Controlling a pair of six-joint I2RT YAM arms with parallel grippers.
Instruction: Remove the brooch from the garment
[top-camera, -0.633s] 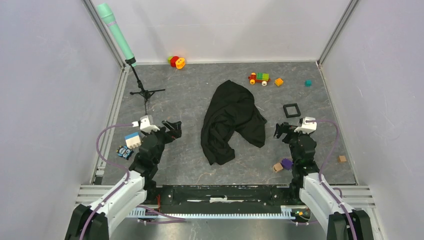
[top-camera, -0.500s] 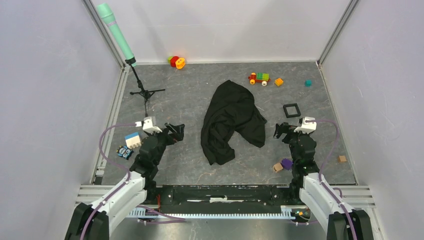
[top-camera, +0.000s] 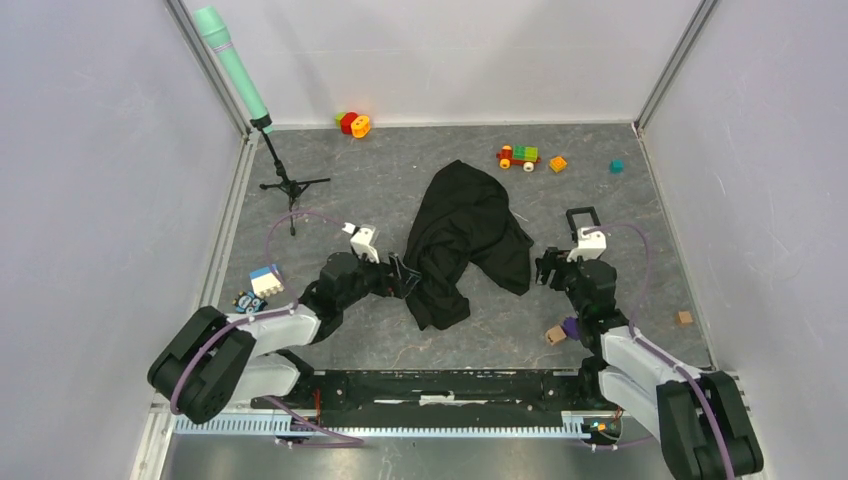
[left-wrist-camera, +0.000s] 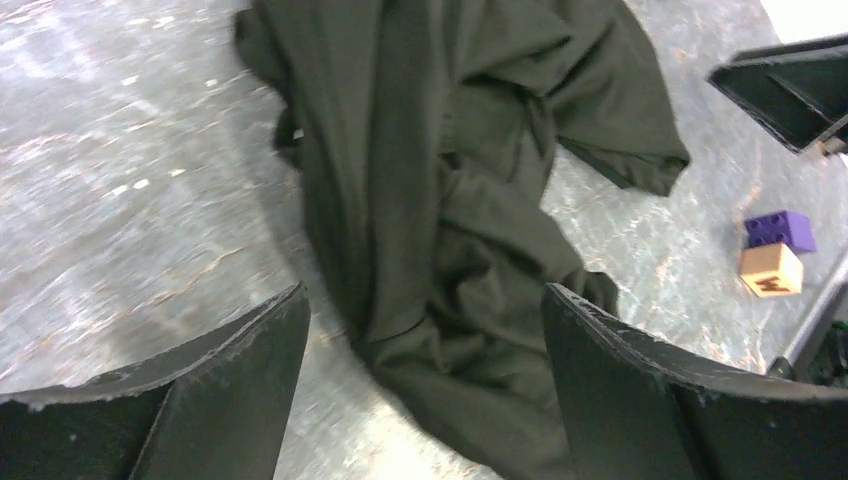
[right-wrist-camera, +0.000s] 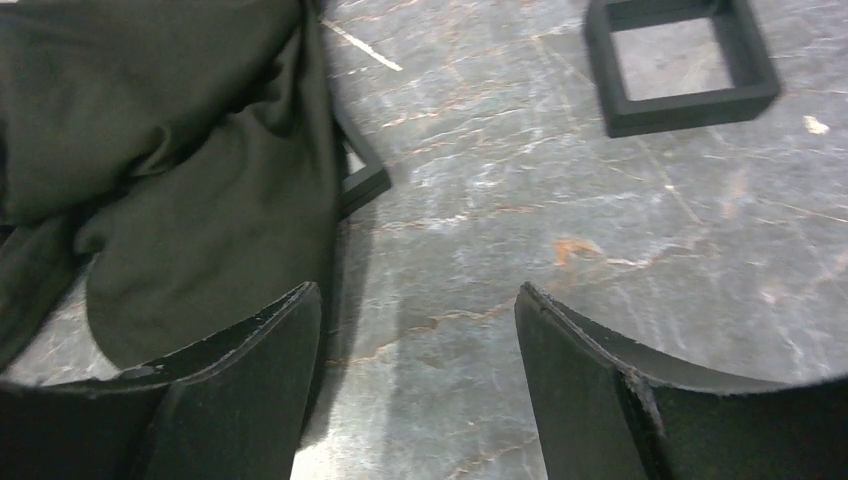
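Two claws sit low by the garment (top-camera: 465, 235), a black shirt that lies in a crumpled heap in the middle of the table (top-camera: 330, 210). The left gripper (top-camera: 405, 281) is open wide, and the near end of the shirt is right in front of it. The right gripper (top-camera: 548, 266) is open wide too, just beside the shirt on the side toward the right edge. The brooch is not in sight. I think it hides in a fold or under the cloth. So the step in hand looks like the hunt for it. Next, one claw should pinch a loose bit of cloth and slowly lift or spread the shirt until the brooch shows.
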